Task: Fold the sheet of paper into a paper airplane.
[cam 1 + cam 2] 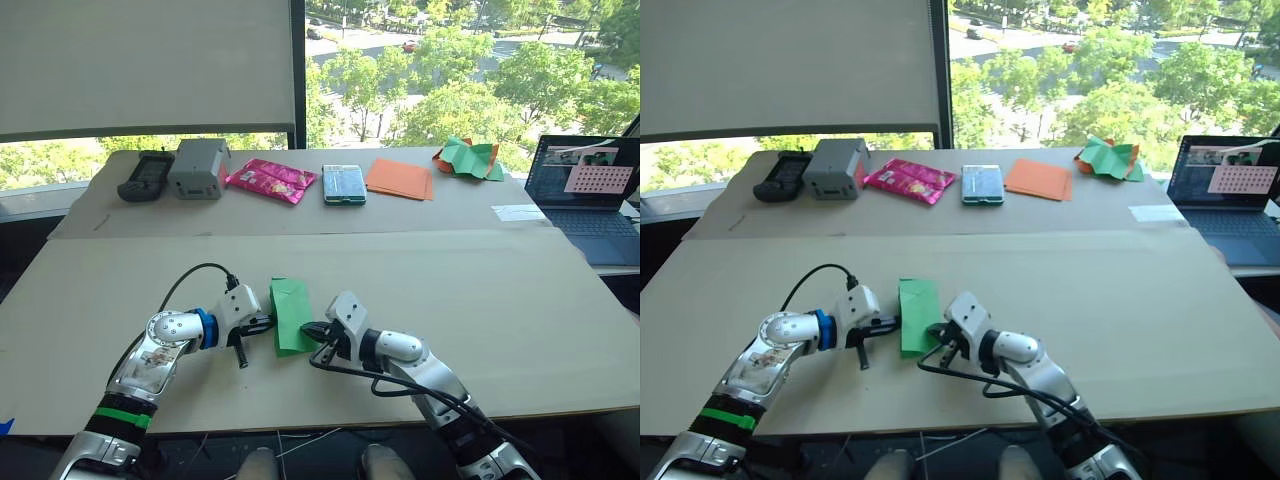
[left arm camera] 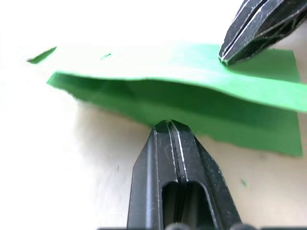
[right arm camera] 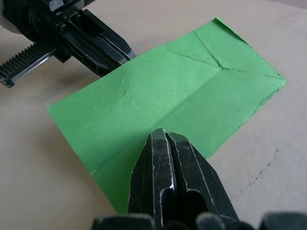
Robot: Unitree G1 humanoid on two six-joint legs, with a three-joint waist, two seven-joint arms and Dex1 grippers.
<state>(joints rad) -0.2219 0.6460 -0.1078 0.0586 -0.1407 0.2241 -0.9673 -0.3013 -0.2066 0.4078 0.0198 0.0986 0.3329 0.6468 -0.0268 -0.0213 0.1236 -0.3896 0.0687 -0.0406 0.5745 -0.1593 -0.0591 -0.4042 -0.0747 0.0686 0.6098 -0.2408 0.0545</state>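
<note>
Right wrist view: sheet of paper [image 3: 172, 96] creased.

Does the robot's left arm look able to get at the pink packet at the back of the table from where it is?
Probably not without moving: the pink packet lies far across the table, while the left tool sits at the sheet of paper near the front edge.

Silver arms, black cables, black-fingered left tool [image 1: 264, 323].
</note>
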